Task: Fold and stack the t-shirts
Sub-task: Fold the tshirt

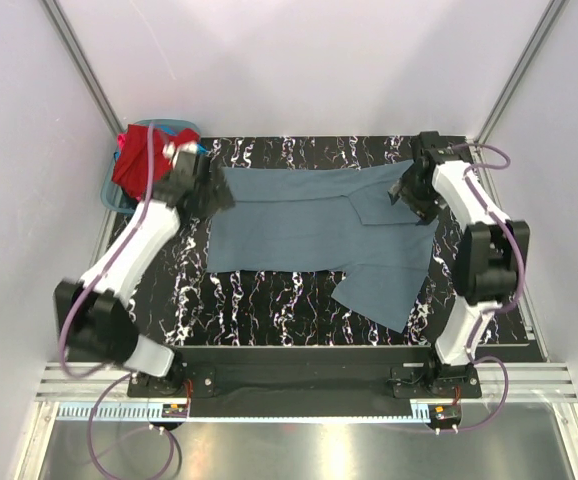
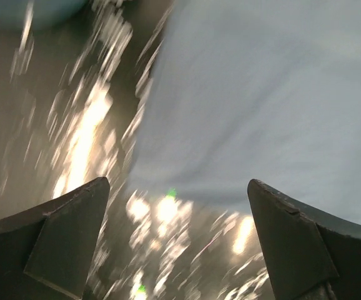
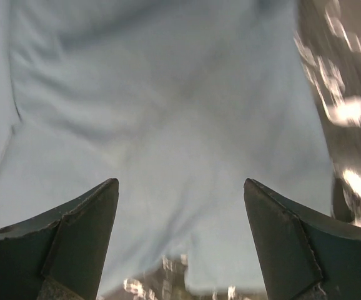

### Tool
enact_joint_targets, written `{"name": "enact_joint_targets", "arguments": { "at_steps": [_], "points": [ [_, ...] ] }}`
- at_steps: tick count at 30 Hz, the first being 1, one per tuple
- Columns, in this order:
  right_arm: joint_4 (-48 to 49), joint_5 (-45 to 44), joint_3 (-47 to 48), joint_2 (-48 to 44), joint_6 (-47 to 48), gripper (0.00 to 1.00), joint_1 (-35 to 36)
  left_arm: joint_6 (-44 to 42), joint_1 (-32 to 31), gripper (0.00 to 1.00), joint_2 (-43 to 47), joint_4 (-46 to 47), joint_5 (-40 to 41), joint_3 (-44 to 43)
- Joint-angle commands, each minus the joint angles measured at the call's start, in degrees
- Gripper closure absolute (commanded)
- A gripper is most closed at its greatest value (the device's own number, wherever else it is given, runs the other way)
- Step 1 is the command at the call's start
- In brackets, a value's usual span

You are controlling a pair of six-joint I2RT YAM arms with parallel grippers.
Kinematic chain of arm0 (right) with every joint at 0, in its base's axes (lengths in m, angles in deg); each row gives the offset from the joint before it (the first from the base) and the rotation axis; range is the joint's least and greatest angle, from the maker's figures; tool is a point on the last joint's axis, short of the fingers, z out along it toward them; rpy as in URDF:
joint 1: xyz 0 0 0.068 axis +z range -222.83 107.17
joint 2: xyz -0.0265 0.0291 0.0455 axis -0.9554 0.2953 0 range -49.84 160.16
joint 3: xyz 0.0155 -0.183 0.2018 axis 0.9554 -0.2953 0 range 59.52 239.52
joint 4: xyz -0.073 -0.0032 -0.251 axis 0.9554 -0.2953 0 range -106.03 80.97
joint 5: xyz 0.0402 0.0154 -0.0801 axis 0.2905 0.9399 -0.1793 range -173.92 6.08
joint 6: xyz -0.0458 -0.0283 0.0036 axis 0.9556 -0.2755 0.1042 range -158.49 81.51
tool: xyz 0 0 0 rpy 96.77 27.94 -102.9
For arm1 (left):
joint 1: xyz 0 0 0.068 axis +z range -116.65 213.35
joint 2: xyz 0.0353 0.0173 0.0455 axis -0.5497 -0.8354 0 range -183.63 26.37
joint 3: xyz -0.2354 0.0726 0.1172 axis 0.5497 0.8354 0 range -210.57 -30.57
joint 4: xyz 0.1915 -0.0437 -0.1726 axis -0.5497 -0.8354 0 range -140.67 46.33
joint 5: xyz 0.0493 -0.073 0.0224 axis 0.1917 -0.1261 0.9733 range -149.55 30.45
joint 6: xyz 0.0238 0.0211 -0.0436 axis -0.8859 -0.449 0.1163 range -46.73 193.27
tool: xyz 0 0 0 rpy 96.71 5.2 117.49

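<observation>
Grey tee lies spread across the middle of the worktop, one flap trailing toward the near right. Left claw sits at its left edge and right claw over the far right corner, both released with nothing between the fingers. I'd pinch right at the hem on both sides, then carry over evenly so the fold lands square. Red tee sits in the basket. No logos or writing I can read.
</observation>
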Motion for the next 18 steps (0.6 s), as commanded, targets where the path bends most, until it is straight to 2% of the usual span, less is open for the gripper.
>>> {"name": "enact_joint_targets", "arguments": {
  "at_steps": [1,6,10,14,18],
  "points": [
    [8.2,-1.3,7.6,6.3,10.0,0.12,-0.2,-5.4,-1.7,0.01,-12.6,6.0,-2.7,-15.3],
    [11.4,0.3,16.6,18.7,14.3,0.12,-0.6,-6.0,-1.5,0.02,-33.4,8.5,-3.3,-32.3],
    [11.6,0.1,23.1,26.2,14.4,0.11,-1.0,-3.9,0.9,0.02,-43.4,8.6,-5.3,-43.9],
    [11.4,1.7,28.7,32.1,14.4,0.12,-1.4,0.9,3.1,0.03,-51.5,8.8,-9.1,-48.8],
    [11.4,2.5,30.5,34.5,14.2,0.11,-1.6,2.8,3.7,0.03,-55.1,10.5,-11.7,-50.0]
  ]
}}
